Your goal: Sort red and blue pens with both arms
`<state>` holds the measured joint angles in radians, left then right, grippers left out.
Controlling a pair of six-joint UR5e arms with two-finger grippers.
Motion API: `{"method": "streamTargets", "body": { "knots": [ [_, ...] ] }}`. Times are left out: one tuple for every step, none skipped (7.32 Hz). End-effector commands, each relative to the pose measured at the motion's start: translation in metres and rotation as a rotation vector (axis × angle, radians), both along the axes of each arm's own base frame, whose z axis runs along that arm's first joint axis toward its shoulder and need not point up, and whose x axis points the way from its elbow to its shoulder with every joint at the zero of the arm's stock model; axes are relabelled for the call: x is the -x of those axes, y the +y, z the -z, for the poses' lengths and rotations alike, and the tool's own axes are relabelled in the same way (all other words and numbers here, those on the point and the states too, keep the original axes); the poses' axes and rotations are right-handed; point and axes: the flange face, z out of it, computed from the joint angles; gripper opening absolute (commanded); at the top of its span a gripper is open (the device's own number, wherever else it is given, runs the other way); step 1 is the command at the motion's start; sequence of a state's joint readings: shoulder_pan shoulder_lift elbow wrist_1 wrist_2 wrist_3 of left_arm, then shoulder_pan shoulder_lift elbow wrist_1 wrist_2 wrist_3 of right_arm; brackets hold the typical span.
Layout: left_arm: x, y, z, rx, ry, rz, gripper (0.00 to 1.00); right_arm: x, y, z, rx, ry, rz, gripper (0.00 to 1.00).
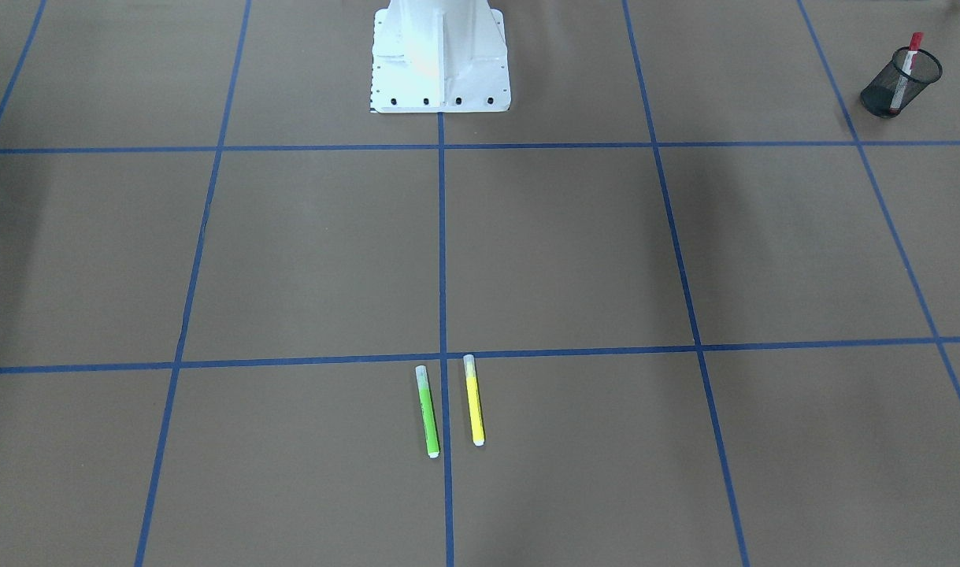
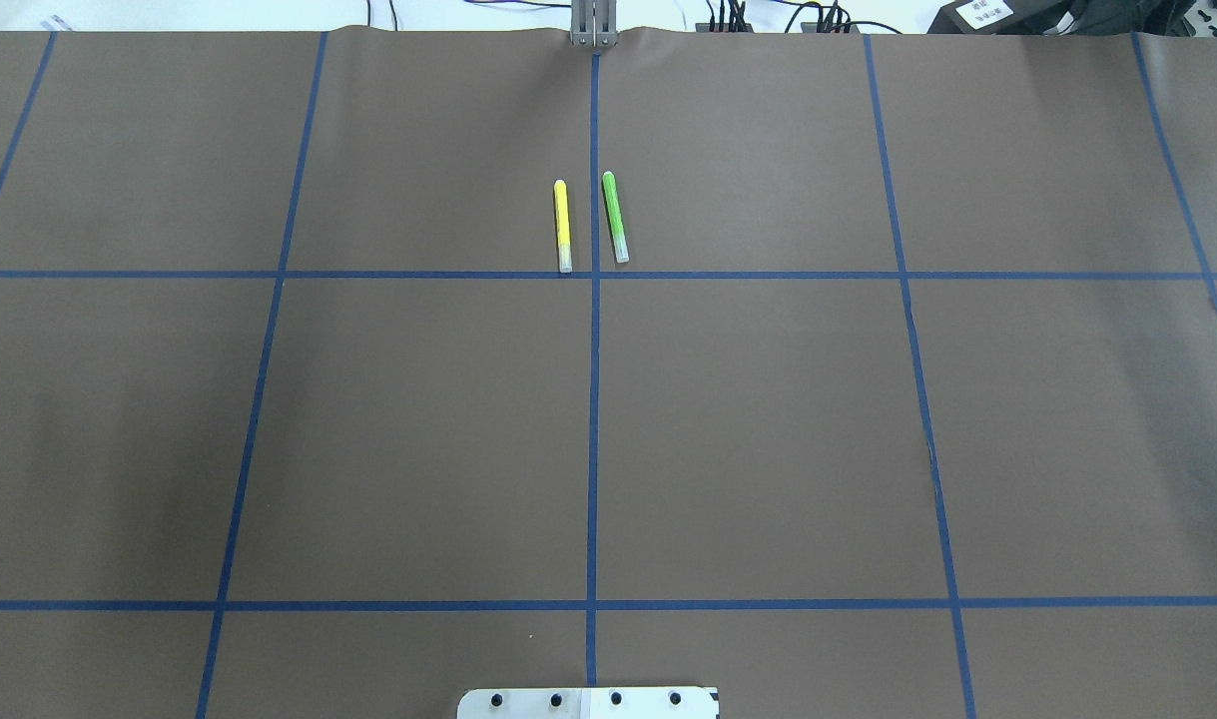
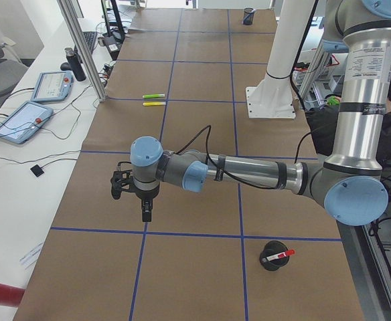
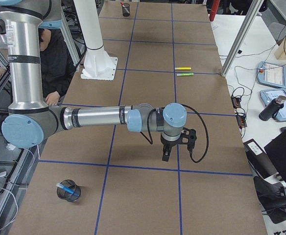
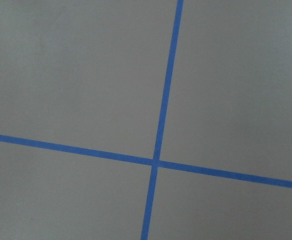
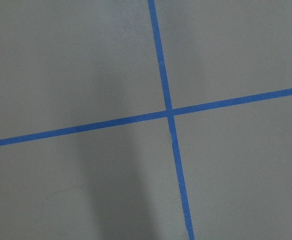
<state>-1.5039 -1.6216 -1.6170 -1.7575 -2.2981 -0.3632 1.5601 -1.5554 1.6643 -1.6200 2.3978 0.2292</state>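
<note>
Red pen (image 1: 911,57) shows on your front view, blue pen (image 4: 65,187) only from the right; left tool (image 3: 146,211), right tool (image 4: 165,155): spread unreadable.

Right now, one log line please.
red pen: in left cup | blue pen: in right cup | green marker, yellow marker: on table | left hand, right hand: grip unclear

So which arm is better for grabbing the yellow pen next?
Left, probably. The yellow pen lies just on the left arm's side of the middle blue line; the green pen is on the right arm's side.
</note>
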Motion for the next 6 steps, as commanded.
{"method": "streamTargets", "body": {
  "knots": [
    [0.002,0.004,-0.004,-0.014,-0.028,-0.109,1.00,0.000,0.000,-0.001,0.001,0.002,0.000,1.00],
    [0.003,0.007,-0.009,-0.013,-0.037,-0.149,1.00,-0.001,-0.002,0.001,-0.005,0.009,0.000,1.00],
    [0.004,0.009,-0.013,-0.007,-0.037,-0.150,1.00,-0.002,0.000,-0.005,0.007,0.012,-0.002,1.00],
    [0.004,0.011,-0.015,-0.004,-0.035,-0.151,1.00,-0.002,0.003,-0.007,0.011,0.014,-0.002,1.00],
    [0.003,0.014,-0.019,0.005,-0.029,-0.152,1.00,-0.002,0.004,-0.009,0.014,0.014,-0.002,1.00],
    [0.004,0.024,-0.028,0.016,-0.023,-0.153,1.00,-0.002,0.009,-0.015,0.027,0.014,-0.002,1.00]
  ]
}}
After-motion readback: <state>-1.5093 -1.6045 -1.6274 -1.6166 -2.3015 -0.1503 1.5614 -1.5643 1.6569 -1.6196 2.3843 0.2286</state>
